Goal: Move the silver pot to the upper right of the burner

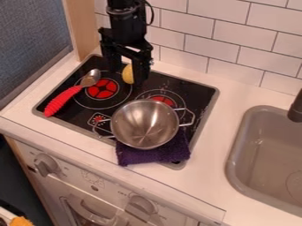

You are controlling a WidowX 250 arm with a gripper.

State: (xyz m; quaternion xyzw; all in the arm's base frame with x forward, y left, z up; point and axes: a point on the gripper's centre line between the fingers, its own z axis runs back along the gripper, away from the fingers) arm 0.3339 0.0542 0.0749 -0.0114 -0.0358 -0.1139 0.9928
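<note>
Glossy black cooktop [201,96] carries a spoon [62,100] with a ribbed red handle at its left; over its rear, the gripper [126,76] has its fingers apart. At the cooktop's front, partly on a coarse-textured purple cloth [154,155], sits the silver pot [144,126]: smooth, round metal, probably light, stiff and slippery; grasp the rim or right loop handle.

One metal pot [144,126], one spoon [63,99], one purple cloth [154,154], three red burners [102,88], two knobs [46,165], one sink [233,154], one tap [296,108], one yellow item [127,74], partly hidden.
</note>
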